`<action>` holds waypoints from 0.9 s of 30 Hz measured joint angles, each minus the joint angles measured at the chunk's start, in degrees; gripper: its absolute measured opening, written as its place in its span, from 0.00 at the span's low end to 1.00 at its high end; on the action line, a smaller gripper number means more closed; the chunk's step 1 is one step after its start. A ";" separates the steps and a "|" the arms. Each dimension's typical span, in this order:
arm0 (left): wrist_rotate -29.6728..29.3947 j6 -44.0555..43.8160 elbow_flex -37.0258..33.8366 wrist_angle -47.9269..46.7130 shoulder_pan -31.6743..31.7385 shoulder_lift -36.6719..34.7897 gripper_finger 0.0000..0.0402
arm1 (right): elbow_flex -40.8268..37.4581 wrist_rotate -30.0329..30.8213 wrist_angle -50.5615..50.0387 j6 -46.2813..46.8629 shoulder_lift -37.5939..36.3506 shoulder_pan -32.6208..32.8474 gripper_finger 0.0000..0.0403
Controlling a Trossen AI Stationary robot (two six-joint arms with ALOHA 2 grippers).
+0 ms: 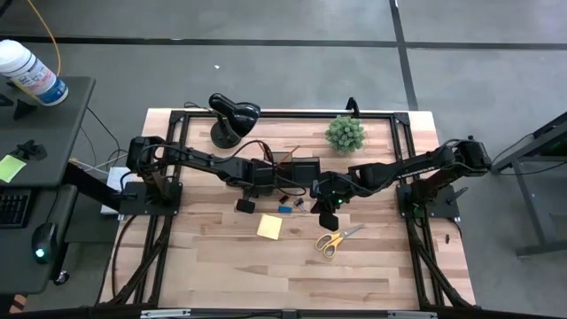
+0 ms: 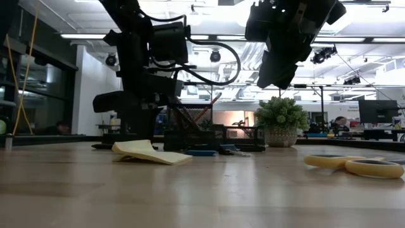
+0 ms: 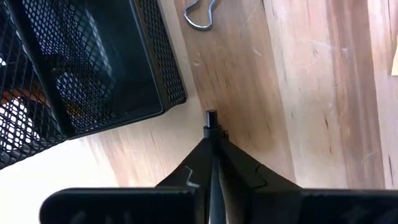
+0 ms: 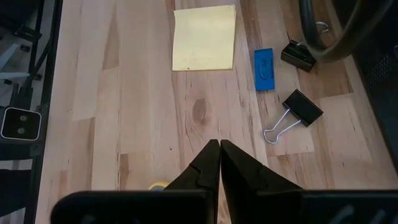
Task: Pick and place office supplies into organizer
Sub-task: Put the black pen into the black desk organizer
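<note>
On the wooden table, the left gripper hangs just beside the black mesh organizer, near the middle of the table toward its far edge; its fingers are pressed together on a thin dark pen tip that pokes out between them, over bare wood. Orange and dark pens stand tilted in the organizer's cup. In front of the organizer lie a yellow sticky-note pad, then a small blue block and two black binder clips, all close together. The right gripper hovers above the table's middle with its fingers closed on nothing. The yellow-handled scissors lie toward the near edge, right of the pad.
</note>
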 joint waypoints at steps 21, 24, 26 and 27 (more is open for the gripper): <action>-4.56 -5.42 7.31 -11.19 -5.57 0.10 0.00 | 0.00 -0.04 -1.42 0.00 0.00 0.00 0.03; -6.45 -7.13 7.32 -11.39 -6.99 0.09 0.00 | 0.00 -0.04 -1.40 0.00 0.00 0.00 0.03; -6.04 -8.65 7.34 -11.72 -7.43 0.04 0.00 | 0.00 -0.04 -1.42 0.00 0.00 0.00 0.03; -5.83 -9.97 7.34 -12.39 -7.49 0.04 0.00 | 0.00 -0.04 -1.43 -0.01 0.00 0.00 0.03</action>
